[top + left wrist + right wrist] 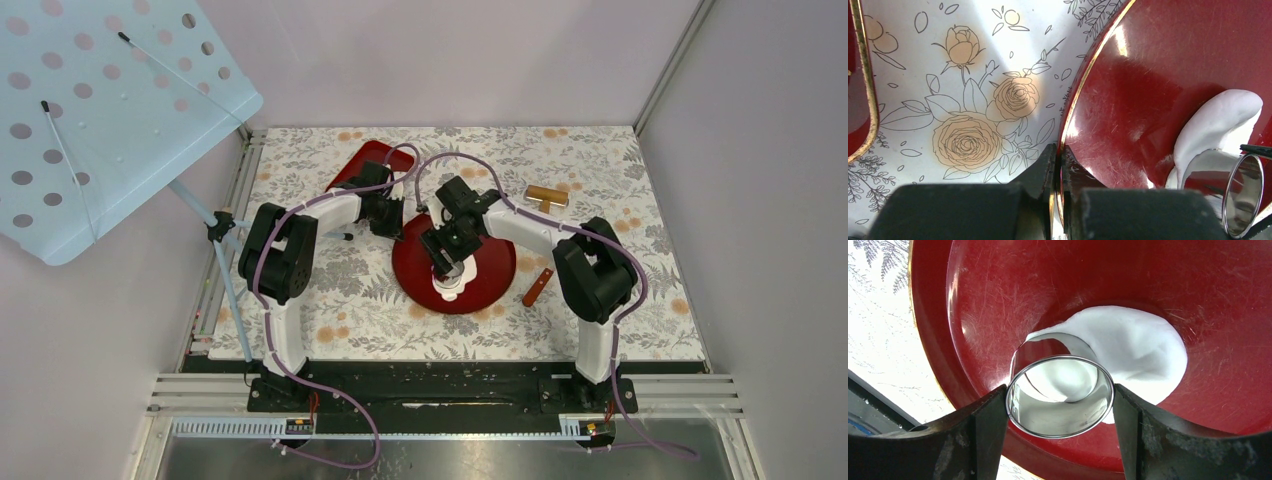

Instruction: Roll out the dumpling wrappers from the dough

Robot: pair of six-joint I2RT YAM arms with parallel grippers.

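Between the right gripper's dark, matte fingers sits a polished steel ring. It is thin-walled and mirror-bright, and the jaws clamp it at both sides. Its lower edge stands on a soft white sheet of dough, which is smooth, irregular in outline and slightly dimpled. The dough seen through the ring is round, but I cannot tell whether it is cut free. The dough lies near the middle of a round, glossy red plate, finely scratched and edged in gold. The left gripper is pinched closed on that plate's gilt rim, one black finger on each side. Under the plate spreads a pale cloth printed with outlined roses and leaves.
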